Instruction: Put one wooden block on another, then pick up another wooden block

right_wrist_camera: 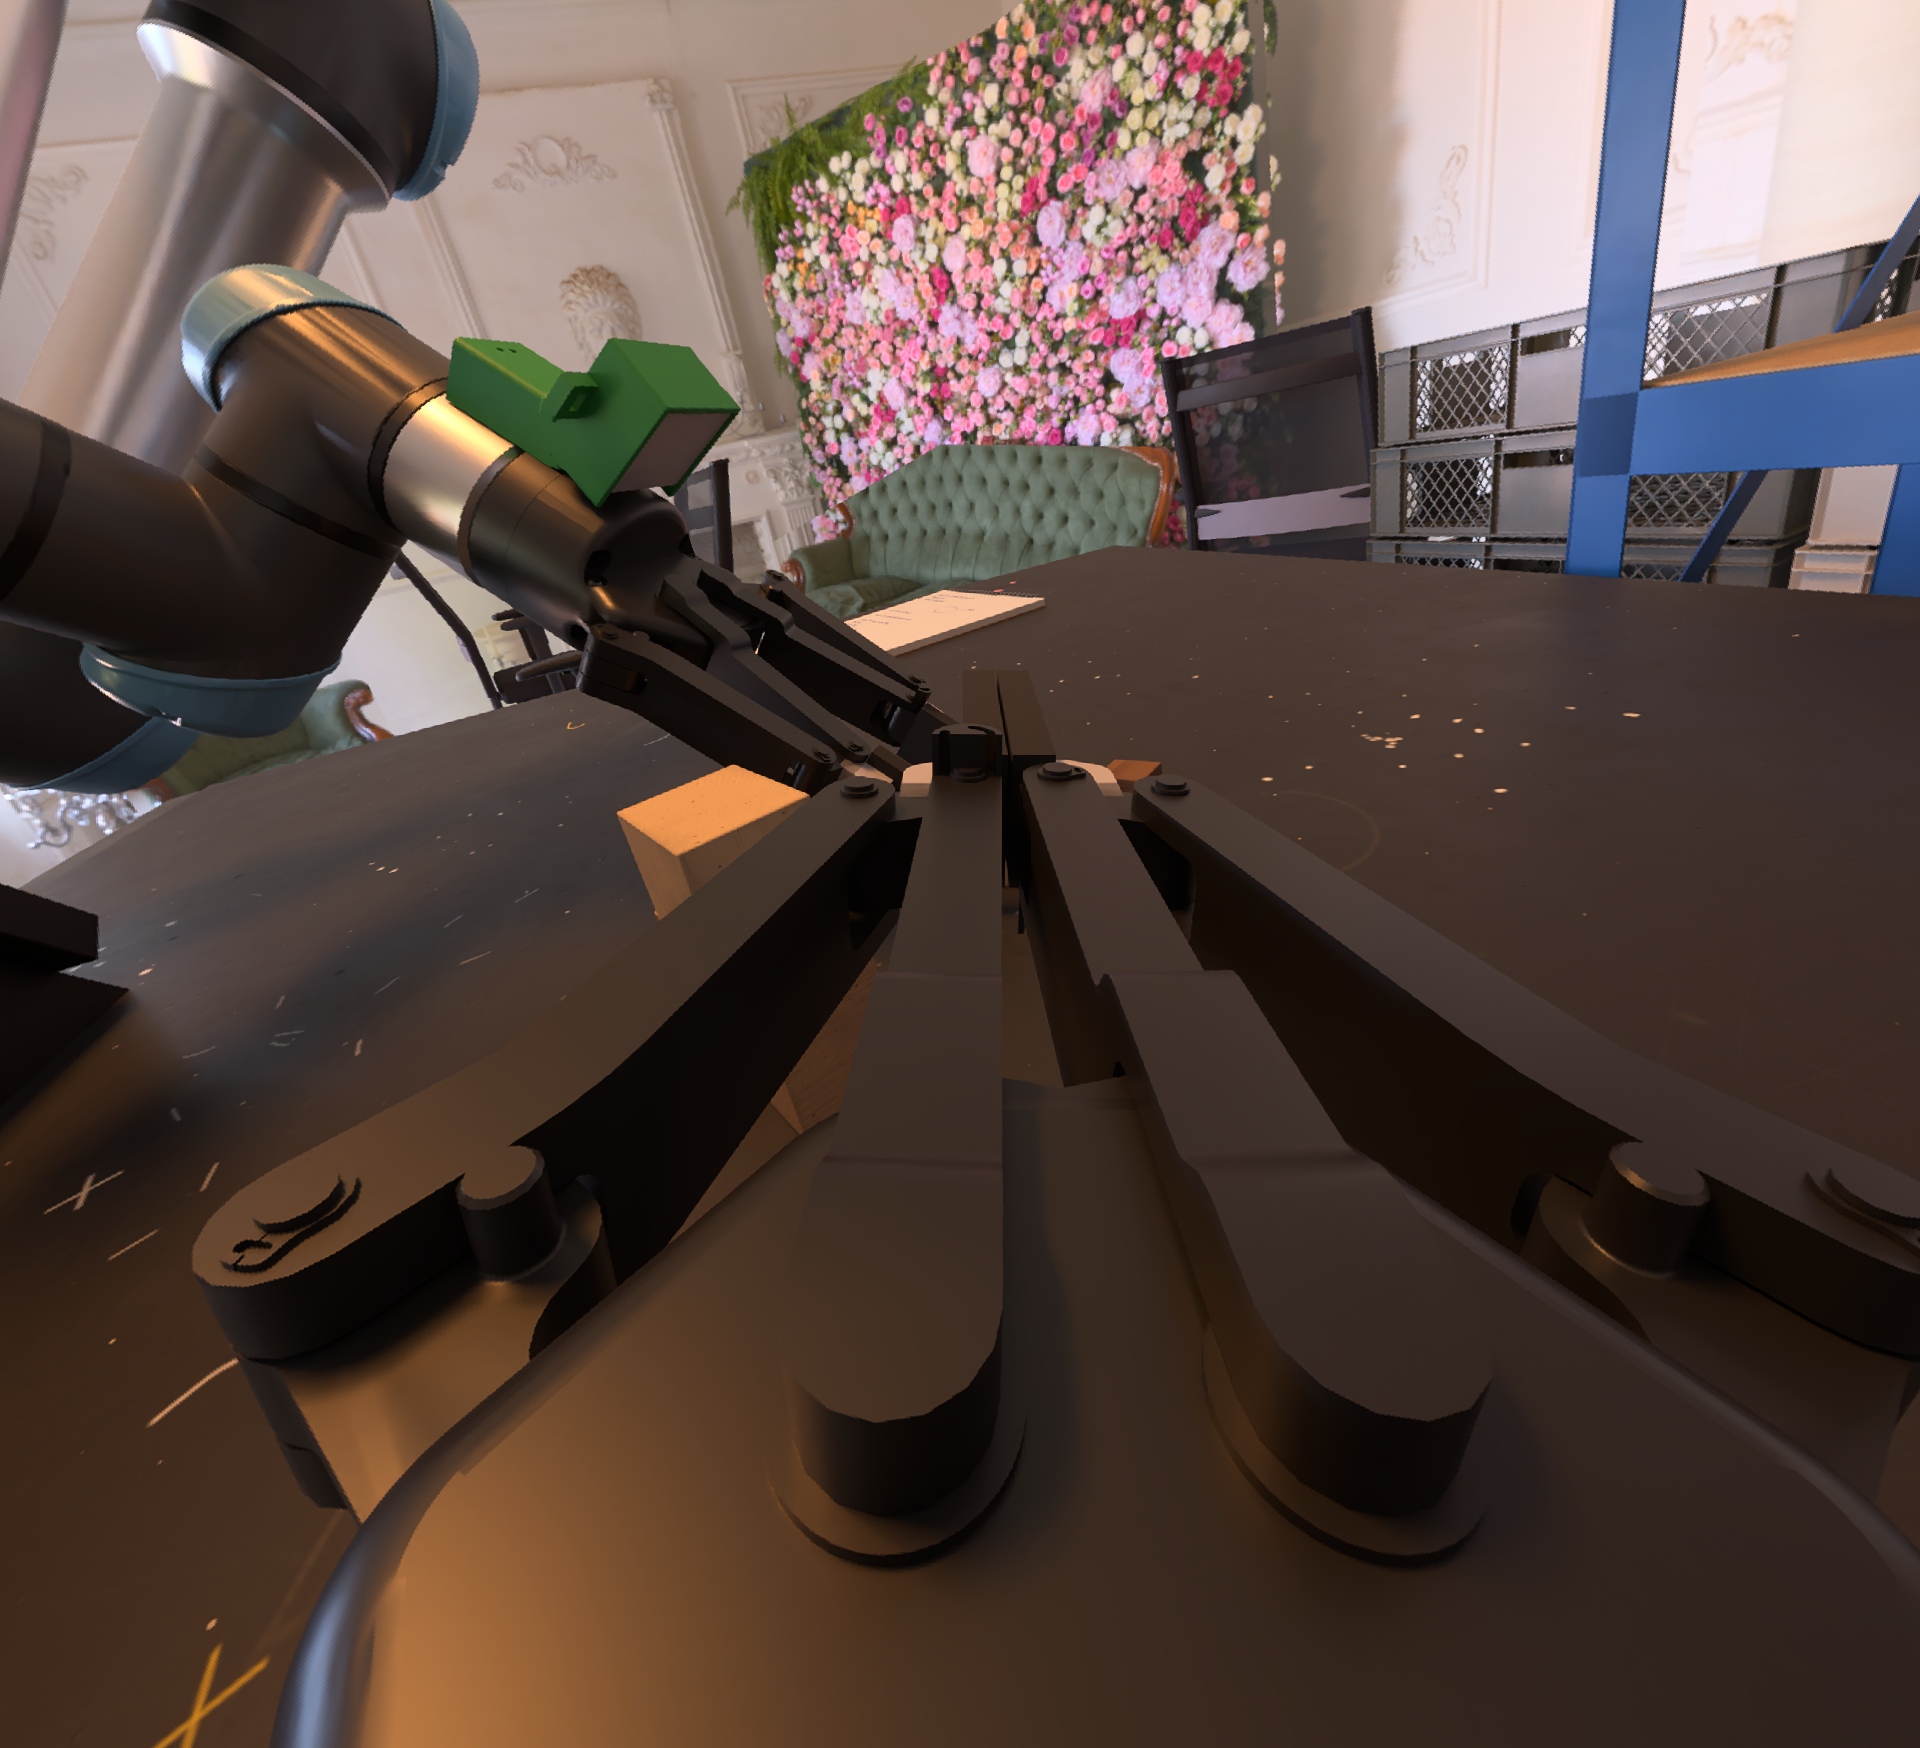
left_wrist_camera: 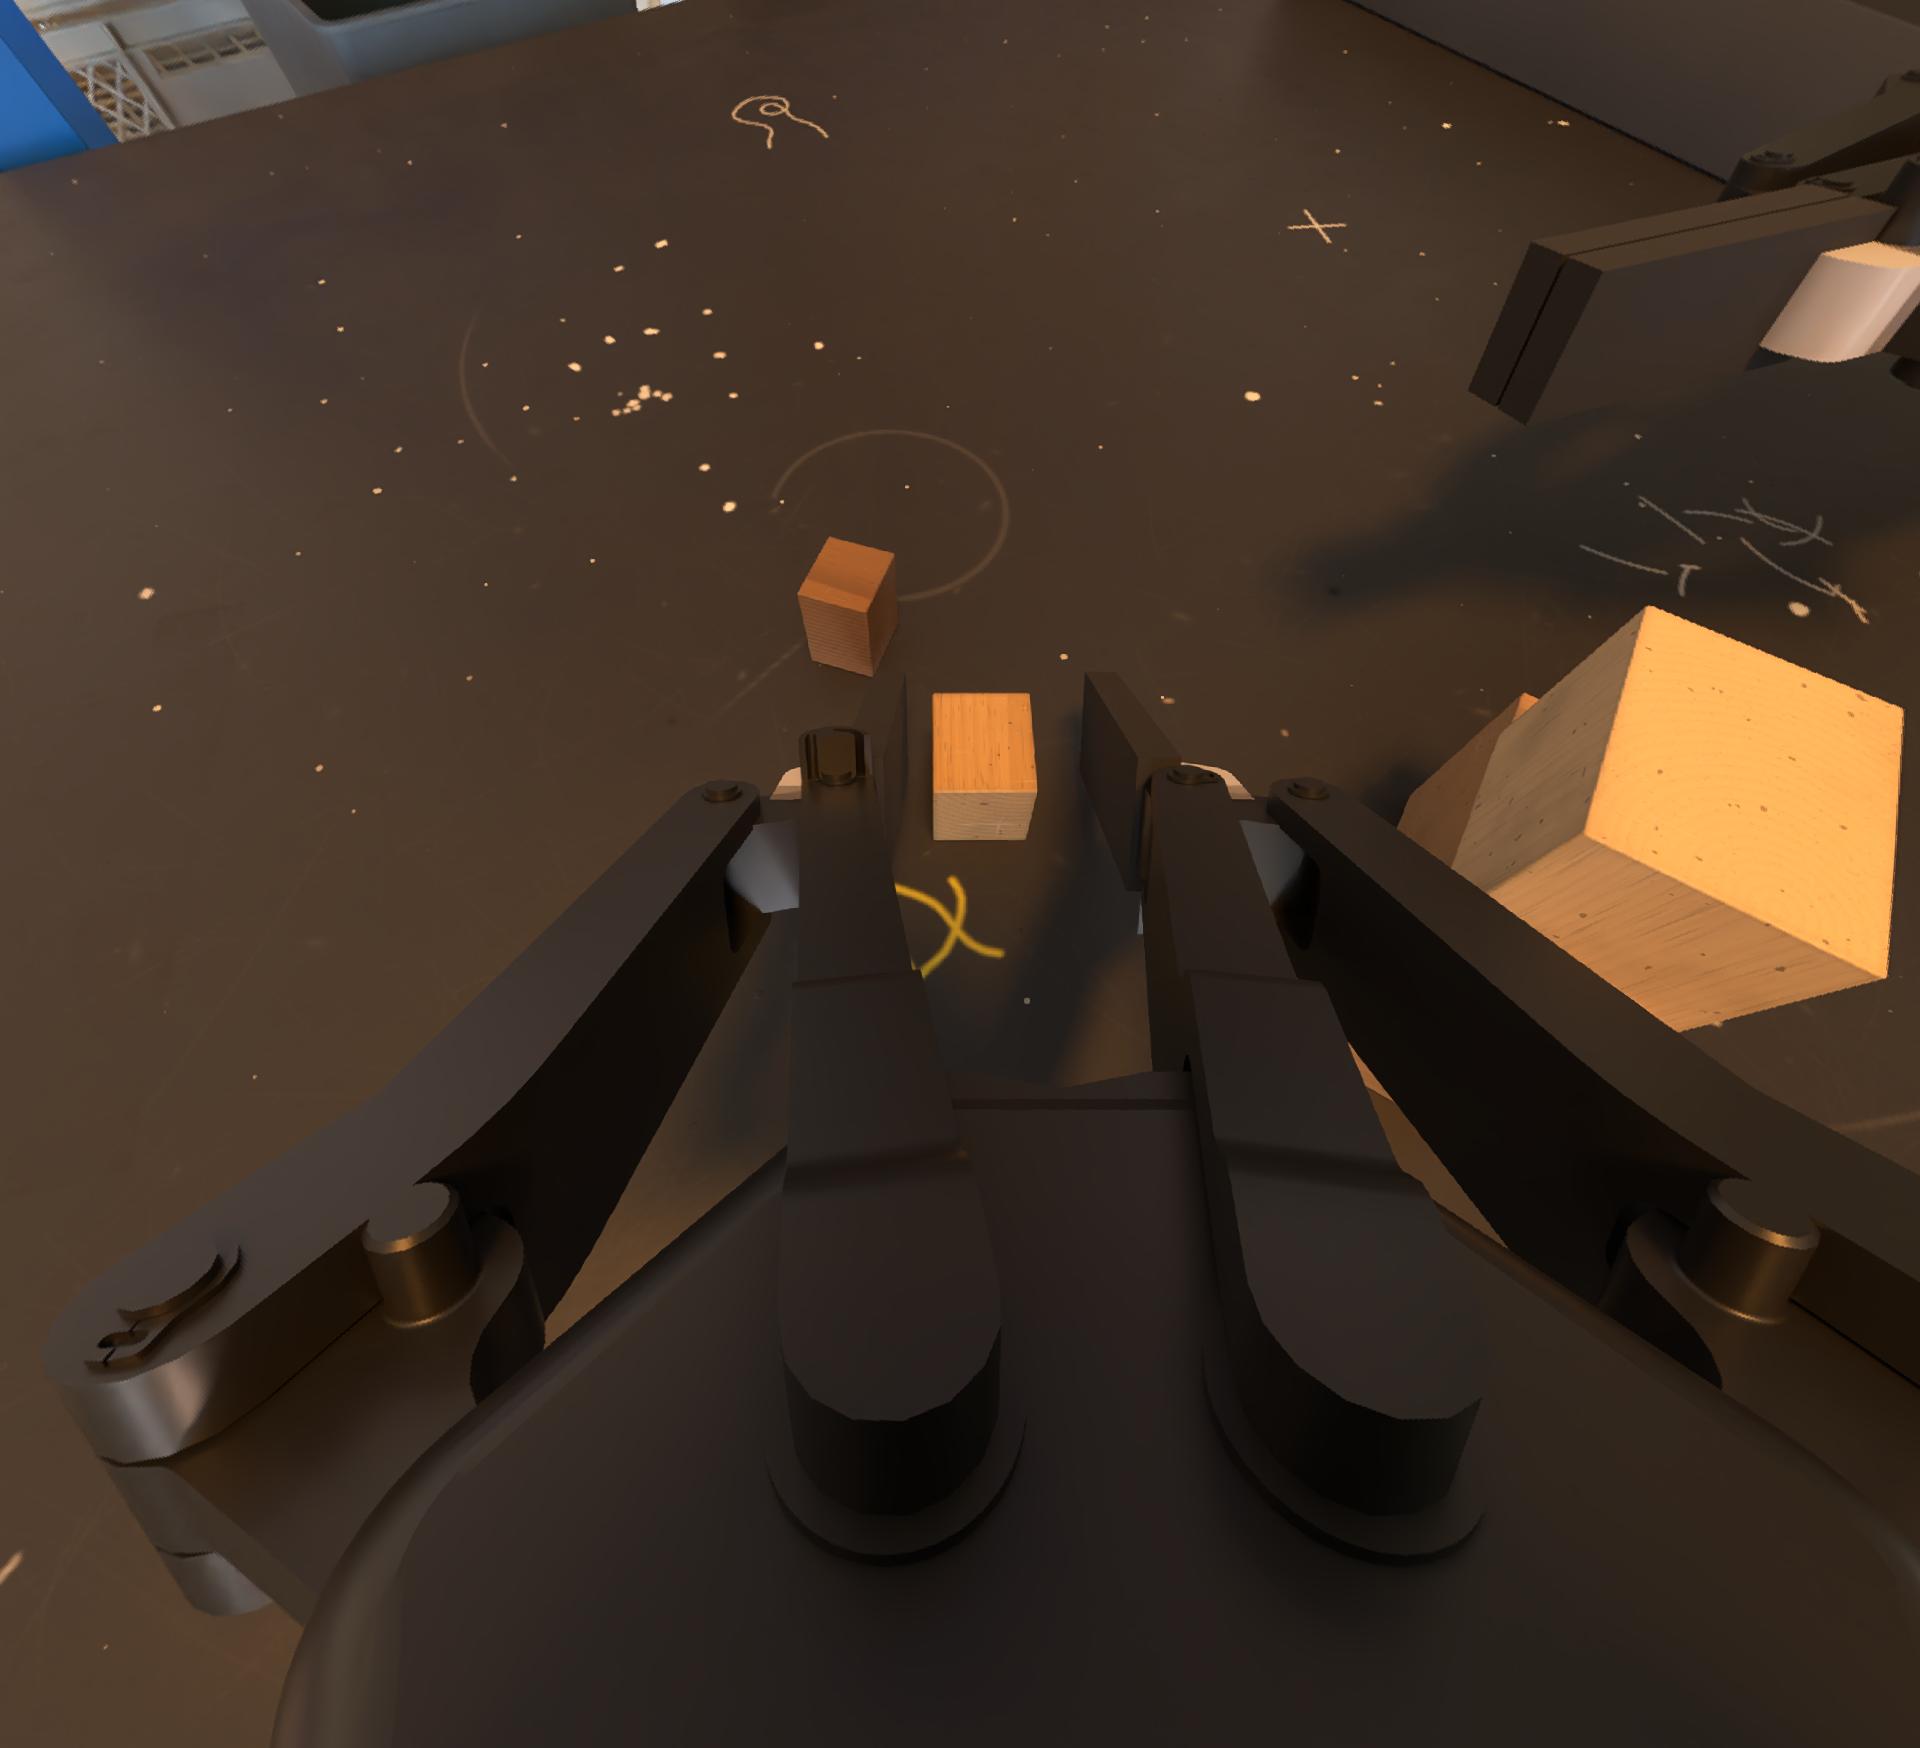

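Four wooden blocks are sitting on the dark table (left_wrist_camera: 416,555). Using the yellow scribble (left_wrist_camera: 951,929) on the tabletop as reference: the large pale block (left_wrist_camera: 1704,825) is lying well right of it, resting on another pale block that's mostly hidden. No telling if that stack is seated flat. The light block (left_wrist_camera: 983,763) is standing just beyond the scribble, and the small brown block (left_wrist_camera: 848,602) is sitting further beyond, slightly left.

The left gripper (left_wrist_camera: 992,742) is bracketing the light block, fingers narrowly apart with gaps on both sides, not gripping. The right gripper (right_wrist_camera: 1000,722) is hovering far right of the scribble, fingers pressed together, empty.

Risks, my read: closing off-centre is likely to shove or twist the light block, and the left linkage is running close to the large block, so a sideways drift could topple it.
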You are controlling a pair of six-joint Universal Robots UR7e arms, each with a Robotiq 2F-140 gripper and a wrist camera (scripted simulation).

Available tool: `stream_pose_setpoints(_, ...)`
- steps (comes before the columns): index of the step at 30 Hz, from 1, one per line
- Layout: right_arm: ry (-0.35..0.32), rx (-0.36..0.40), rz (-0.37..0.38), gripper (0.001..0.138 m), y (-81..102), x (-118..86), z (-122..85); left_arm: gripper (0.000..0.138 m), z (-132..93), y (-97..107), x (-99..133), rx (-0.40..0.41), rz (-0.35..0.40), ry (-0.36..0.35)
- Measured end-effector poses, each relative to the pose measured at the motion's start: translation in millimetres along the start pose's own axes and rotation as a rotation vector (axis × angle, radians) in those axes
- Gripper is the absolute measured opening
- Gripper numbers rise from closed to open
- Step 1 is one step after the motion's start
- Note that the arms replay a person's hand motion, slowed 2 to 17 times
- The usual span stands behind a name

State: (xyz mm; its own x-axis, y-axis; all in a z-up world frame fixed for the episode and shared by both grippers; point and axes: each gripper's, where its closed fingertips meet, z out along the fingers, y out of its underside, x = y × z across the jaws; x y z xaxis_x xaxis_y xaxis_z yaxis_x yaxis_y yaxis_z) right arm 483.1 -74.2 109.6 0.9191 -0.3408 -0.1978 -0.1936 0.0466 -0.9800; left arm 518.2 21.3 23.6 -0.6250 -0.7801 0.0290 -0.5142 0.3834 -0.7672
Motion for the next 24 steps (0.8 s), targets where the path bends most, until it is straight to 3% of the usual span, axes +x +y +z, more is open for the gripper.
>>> stream_pose_setpoints(10, 0.000, -0.001, -0.003, 0.001, 0.1, -0.2, 0.1, 0.026, 0.7, 3.4, -2.6, -0.025, -0.039, 0.008)
stream_pose_setpoints(24, 0.000, 0.005, -0.003, 0.001, -0.5, -0.3, -0.7, 0.025, -2.8, -0.1, 2.7, 0.012, -0.024, 0.056)
